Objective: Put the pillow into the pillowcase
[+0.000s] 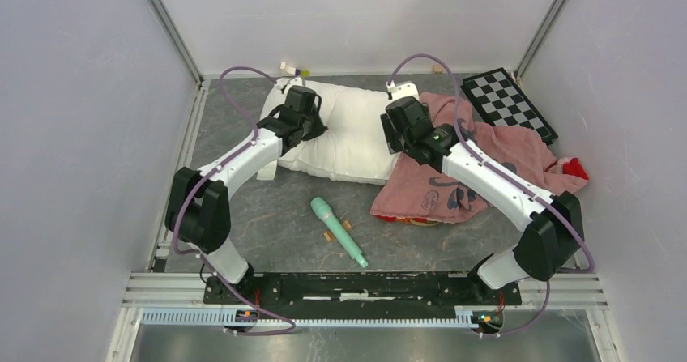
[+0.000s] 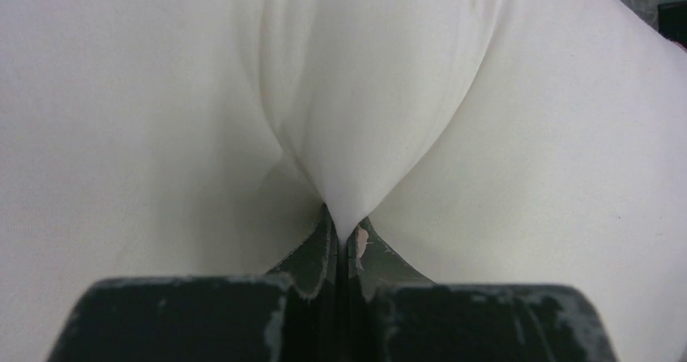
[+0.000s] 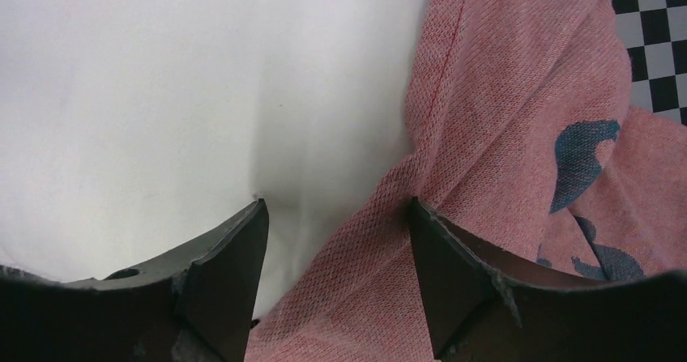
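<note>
The white pillow [image 1: 352, 135] lies at the back middle of the table. The faded pinkish-red pillowcase [image 1: 486, 155] with dark marks lies to its right, its edge against the pillow. My left gripper [image 1: 312, 127] is on the pillow's left part, shut on a pinched fold of pillow fabric [image 2: 348, 135]. My right gripper [image 1: 397, 139] is open over the seam where the pillowcase [image 3: 486, 135] meets the pillow [image 3: 162, 95]; pillowcase edge lies between its fingers [image 3: 227, 257].
A black-and-white checkerboard [image 1: 509, 103] lies at the back right, also in the right wrist view [image 3: 656, 38]. A green marker-like stick [image 1: 339, 231] and small tan bits lie in front of the pillow. Grey walls enclose the table.
</note>
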Robot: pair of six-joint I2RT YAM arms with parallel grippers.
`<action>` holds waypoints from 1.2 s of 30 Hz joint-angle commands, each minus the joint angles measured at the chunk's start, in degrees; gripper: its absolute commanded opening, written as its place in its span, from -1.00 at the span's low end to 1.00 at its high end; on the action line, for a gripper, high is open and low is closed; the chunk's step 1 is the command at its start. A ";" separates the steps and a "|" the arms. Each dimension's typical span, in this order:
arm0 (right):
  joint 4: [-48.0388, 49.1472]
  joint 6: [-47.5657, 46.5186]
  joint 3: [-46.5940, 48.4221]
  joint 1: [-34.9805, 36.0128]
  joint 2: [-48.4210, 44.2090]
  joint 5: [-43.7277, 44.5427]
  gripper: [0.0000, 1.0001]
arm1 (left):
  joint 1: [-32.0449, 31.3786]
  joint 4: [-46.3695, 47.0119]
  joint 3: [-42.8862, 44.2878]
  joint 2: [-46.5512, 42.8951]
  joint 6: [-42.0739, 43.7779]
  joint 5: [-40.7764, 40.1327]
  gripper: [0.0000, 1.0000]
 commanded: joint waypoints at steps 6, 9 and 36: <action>-4.33 -1.43 3.90 0.87 -0.59 1.38 -0.39 | -0.88 -2.08 -5.32 -1.51 -2.53 4.66 -0.95; -4.09 -2.55 9.88 1.11 1.33 -3.91 -0.80 | -1.39 -1.56 -6.05 -1.83 -3.62 5.05 -0.95; -2.35 -6.48 34.06 -4.78 15.24 -3.58 0.51 | -8.44 -0.14 -6.34 1.11 -5.98 2.55 -0.95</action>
